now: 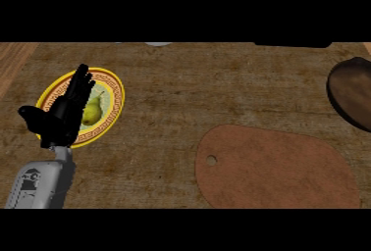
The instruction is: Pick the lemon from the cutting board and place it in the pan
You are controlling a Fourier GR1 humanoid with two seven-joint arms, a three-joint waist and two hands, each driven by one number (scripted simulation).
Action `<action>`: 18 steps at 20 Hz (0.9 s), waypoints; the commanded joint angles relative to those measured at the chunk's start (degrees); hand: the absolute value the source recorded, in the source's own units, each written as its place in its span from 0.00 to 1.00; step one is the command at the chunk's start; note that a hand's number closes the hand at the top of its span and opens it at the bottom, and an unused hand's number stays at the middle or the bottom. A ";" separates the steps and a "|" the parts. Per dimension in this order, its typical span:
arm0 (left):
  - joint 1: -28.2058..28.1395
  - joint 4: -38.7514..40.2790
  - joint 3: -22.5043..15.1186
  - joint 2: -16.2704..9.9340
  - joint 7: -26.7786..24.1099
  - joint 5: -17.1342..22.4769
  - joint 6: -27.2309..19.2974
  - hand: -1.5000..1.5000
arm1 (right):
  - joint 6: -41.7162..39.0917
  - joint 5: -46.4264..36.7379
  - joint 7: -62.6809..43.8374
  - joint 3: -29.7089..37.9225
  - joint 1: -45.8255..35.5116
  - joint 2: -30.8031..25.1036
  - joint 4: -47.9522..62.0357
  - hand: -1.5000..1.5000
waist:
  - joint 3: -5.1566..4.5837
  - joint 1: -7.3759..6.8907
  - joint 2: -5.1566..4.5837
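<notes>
Though partly hidden, yellow-green pear (93, 112)

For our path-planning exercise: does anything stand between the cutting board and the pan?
Nothing visible does: only counter lies between the cutting board and the pan at the right edge. No lemon shows on the board. The left hand hangs open over the far-left plate.

Grey left forearm (42, 182) enters from lower left edge, angled up and slightly right. Black left hand (64, 115) at its end, palm area dark, fingers (78, 83) straight and held together, pointing up and slightly right. Thumb (30, 115) splayed out to left, apart from fingers. Hand open, nothing seen gripped. Only one arm in head view; right forearm and right hand out of view.
</notes>
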State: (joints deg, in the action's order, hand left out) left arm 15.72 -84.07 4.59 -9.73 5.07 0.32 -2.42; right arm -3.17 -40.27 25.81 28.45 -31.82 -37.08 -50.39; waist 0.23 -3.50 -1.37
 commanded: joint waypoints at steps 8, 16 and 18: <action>2.25 1.88 -0.61 0.73 -1.08 -0.16 0.38 0.50 | 6.16 0.83 8.63 4.30 -9.67 -1.28 25.59 1.00 | 0.37 -2.07 -1.14; 2.40 1.15 -1.00 0.82 -1.14 -1.34 -0.56 0.50 | -8.76 -1.51 9.82 1.48 -11.44 -4.53 36.24 0.00 | 0.36 -2.00 -1.07; 1.07 0.55 -1.53 1.61 -2.09 -1.48 -0.76 0.50 | -7.14 -1.78 12.62 1.53 -10.14 -4.06 37.10 0.00 | 0.41 -2.05 -1.10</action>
State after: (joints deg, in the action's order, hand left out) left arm 17.65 -83.15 3.69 -9.09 4.04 -0.17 -2.02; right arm -7.74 -42.10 35.28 29.92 -42.07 -40.49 -16.34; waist 0.57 -5.68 -2.43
